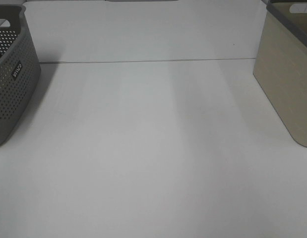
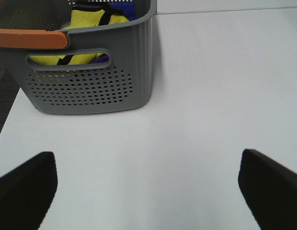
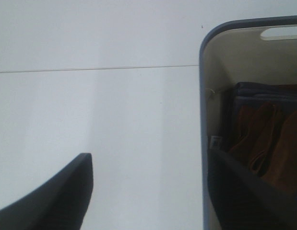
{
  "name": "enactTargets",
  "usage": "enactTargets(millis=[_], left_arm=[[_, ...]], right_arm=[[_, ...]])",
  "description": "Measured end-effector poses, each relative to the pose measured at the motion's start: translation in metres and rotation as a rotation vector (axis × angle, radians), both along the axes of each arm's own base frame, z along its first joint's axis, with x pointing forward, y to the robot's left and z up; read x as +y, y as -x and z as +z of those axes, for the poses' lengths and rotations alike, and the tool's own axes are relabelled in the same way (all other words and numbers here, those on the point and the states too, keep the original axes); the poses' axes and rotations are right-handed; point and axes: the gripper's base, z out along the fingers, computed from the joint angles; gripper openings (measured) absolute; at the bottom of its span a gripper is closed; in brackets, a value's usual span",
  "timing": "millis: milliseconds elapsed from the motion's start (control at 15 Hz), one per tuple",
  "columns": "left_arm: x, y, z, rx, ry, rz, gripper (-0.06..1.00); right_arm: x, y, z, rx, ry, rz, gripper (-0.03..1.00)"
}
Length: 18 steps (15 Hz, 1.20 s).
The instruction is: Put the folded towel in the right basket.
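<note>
Folded towel (image 3: 263,139), rust-brown and soft, lies inside the right basket (image 3: 204,96), a smooth beige bin with a rounded grey rim, on top of dark blue cloth (image 3: 263,93). The left basket (image 2: 90,91), grey plastic pierced with small holes, holds yellow cloth (image 2: 93,18) and a bit of purple cloth (image 2: 131,10). Both stand on the plain white table (image 1: 153,148); the left claw (image 2: 148,191) is spread wide and the right claw (image 3: 150,191) partly open, both holding nothing.
</note>
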Motion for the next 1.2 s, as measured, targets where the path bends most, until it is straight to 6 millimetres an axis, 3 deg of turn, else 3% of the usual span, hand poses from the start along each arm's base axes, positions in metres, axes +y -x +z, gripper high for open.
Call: enactTargets(millis=[200,467,667,733,933,1200], left_arm=[[0.000,0.000,0.000,0.000,0.000,0.000,0.97],[0.000,0.000,0.000,0.000,0.000,0.000,0.97],[0.000,0.000,0.000,0.000,0.000,0.000,0.97],[0.000,0.000,0.000,0.000,0.000,0.000,0.97],[0.000,0.000,0.000,0.000,0.000,0.000,0.97],[0.000,0.000,0.000,0.000,0.000,0.000,0.97]], right_arm=[[0.010,0.025,-0.008,0.060,0.011,0.023,0.65],[0.006,0.080,-0.040,0.208,0.040,0.017,0.65],[0.002,0.138,-0.081,0.349,0.078,0.013,0.65],[-0.001,0.177,-0.110,0.432,0.097,0.013,0.65],[-0.003,0.234,-0.142,0.486,0.101,0.014,0.65],[-0.004,0.291,-0.165,0.415,0.099,0.009,0.65]])
